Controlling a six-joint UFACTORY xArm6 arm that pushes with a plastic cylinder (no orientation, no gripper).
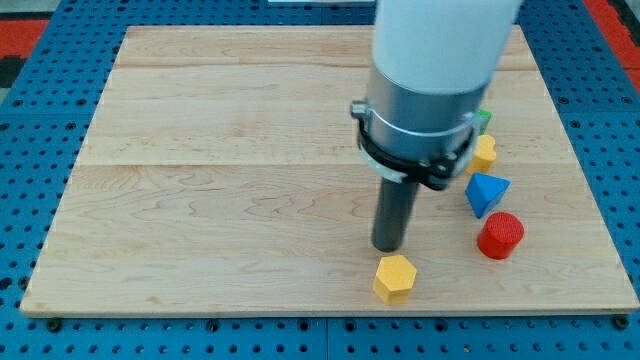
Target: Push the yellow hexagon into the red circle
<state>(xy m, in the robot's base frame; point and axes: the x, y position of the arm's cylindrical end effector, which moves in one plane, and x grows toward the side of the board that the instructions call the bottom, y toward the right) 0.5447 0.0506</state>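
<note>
Counted contents of the wooden board (pixel 200 180). Yellow blocks, two: one yellow hexagon (pixel 395 278) at lower centre and one yellow block (pixel 484 152) of unclear shape at right. Blue blocks, one: a blue block (pixel 486 192) at right. Red blocks, one: a red circle (pixel 500 236) at lower right. Green blocks, one: a green block (pixel 484 118), mostly hidden, at upper right. Rods, one, ending in my tip (pixel 388 247).

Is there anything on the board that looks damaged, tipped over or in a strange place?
Nothing stands out. My tip is just above the yellow hexagon in the view, near the board's bottom edge. The red circle, blue block and a second yellow block sit intact at the right.
</note>
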